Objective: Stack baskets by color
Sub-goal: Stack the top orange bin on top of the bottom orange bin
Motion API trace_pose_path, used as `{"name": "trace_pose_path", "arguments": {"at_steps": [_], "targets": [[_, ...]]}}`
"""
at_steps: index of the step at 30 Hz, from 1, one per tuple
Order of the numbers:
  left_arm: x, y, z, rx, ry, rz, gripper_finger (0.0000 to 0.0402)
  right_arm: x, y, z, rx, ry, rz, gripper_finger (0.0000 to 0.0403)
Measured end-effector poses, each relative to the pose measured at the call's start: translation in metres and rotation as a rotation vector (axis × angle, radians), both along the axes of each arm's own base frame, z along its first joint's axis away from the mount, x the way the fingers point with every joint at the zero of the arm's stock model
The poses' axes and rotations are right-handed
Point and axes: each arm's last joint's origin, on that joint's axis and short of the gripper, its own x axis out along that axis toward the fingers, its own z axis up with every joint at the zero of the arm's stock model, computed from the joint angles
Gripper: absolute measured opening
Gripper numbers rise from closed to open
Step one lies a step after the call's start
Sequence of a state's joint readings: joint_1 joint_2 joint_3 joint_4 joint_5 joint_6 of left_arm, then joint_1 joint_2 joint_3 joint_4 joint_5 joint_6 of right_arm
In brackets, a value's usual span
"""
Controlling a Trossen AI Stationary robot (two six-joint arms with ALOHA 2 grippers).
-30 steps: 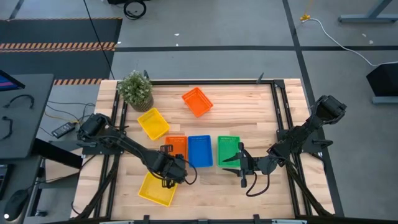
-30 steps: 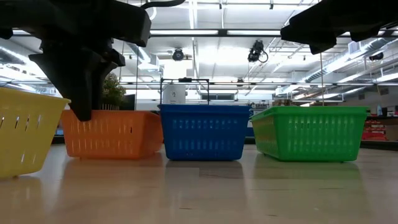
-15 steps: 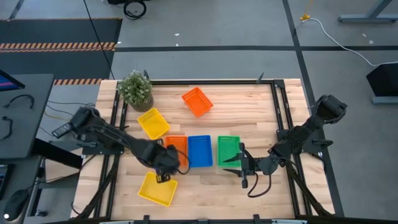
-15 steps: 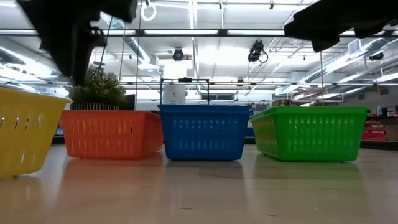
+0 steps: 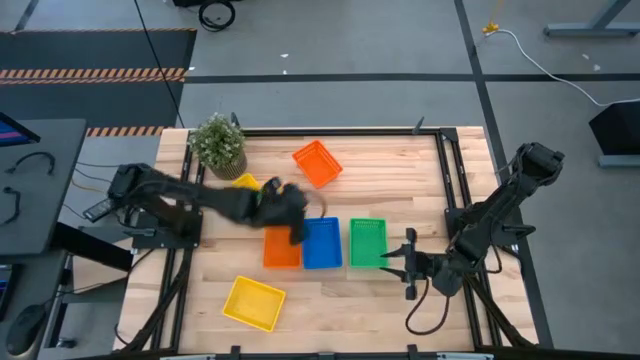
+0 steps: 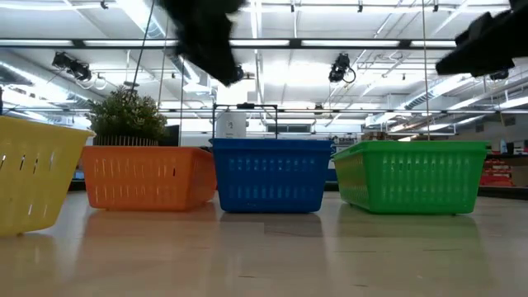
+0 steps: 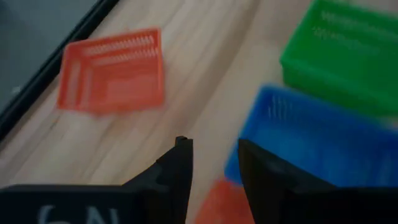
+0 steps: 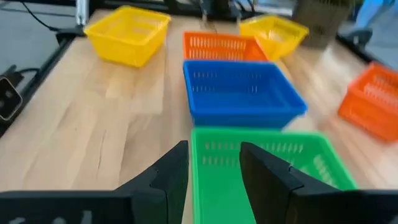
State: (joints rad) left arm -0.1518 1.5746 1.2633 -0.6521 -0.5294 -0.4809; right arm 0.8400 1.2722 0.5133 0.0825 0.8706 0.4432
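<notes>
An orange basket (image 5: 281, 248), a blue basket (image 5: 322, 243) and a green basket (image 5: 367, 243) stand side by side in a row on the table. A yellow basket (image 5: 253, 302) sits near the front left. A second yellow basket (image 5: 243, 183) shows partly under my left arm. A second orange basket (image 5: 317, 163) lies toward the far edge. My left gripper (image 5: 295, 228) hangs open above the row between orange and blue, nothing between its fingers (image 7: 180, 165). My right gripper (image 5: 408, 262) is open, just right of the green basket (image 8: 267, 165).
A potted plant (image 5: 218, 145) stands at the far left corner. Bare wood lies in front of the row and at the far right of the table. A black frame (image 5: 447, 180) runs along the table's sides.
My left gripper has come away from the front yellow basket, risen and swung toward the far edge, and now hangs over the orange and blue baskets. My right gripper has drawn back from the green basket toward the table's right edge. The baskets have kept their places.
</notes>
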Motion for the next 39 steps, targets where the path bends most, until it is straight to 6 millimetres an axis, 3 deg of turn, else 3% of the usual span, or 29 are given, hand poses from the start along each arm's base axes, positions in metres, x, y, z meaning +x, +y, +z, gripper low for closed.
{"name": "trace_pose_path", "arguments": {"at_steps": [7,11,14,19,23,28,39], "targets": [[0.045,0.082,-0.019,-0.036,-0.144,-0.058,0.0125,-0.009,-0.003,-0.016,0.063,0.091,-0.087,0.0148],[0.054,0.117,-0.037,-0.030,-0.146,-0.060,0.0156,-0.016,-0.004,-0.022,0.096,0.130,-0.132,0.0148],[0.056,0.132,-0.050,-0.036,-0.113,-0.035,0.0194,-0.019,-0.005,-0.023,0.099,0.126,-0.156,0.0148],[0.060,0.141,-0.069,-0.042,-0.065,-0.013,0.0241,-0.019,-0.006,-0.022,0.078,0.082,-0.188,0.0148],[0.064,0.139,-0.083,-0.035,-0.030,-0.017,0.0248,-0.019,-0.006,-0.021,0.069,0.061,-0.202,0.0148],[0.069,0.137,-0.103,-0.024,0.021,-0.008,0.0230,-0.016,-0.003,-0.015,0.119,0.020,-0.186,0.0148],[0.073,0.139,-0.122,-0.037,0.058,0.005,0.0173,-0.021,0.028,0.037,0.091,-0.103,0.053,0.0148]]}}
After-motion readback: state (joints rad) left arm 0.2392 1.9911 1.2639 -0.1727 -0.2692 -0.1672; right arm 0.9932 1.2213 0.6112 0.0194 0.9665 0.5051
